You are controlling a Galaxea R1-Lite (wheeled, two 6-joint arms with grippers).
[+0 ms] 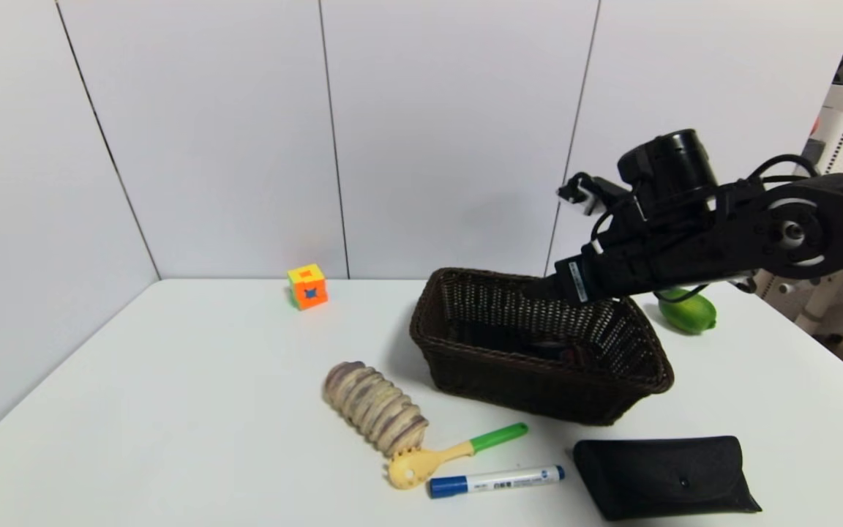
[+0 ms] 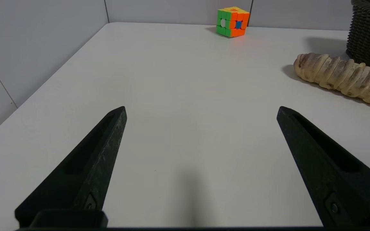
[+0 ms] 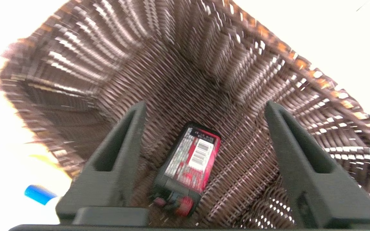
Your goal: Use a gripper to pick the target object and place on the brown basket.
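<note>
The brown basket point(image 1: 531, 384) stands at the middle right of the white table. The target object point(image 3: 188, 157), a black carton with red and white print and a barcode, lies on the basket's woven floor point(image 3: 92, 64). In the head view the basket's wall hides nearly all of it. My right gripper point(image 1: 538, 289) hangs over the basket's far rim and points down into it. In the right wrist view the right gripper point(image 3: 205, 104) is open and empty, above the carton, with a finger on either side and clear of it. My left gripper point(image 2: 201, 109) is open and empty above bare table.
An orange-yellow puzzle cube point(image 1: 307, 286) sits near the back wall. A ridged bread roll point(image 1: 375, 407), a green-handled yellow utensil point(image 1: 451, 452) and a blue marker point(image 1: 496, 481) lie in front of the basket. A flat black pouch point(image 1: 667, 476) lies front right. A green fruit point(image 1: 688, 313) sits to the right of the basket.
</note>
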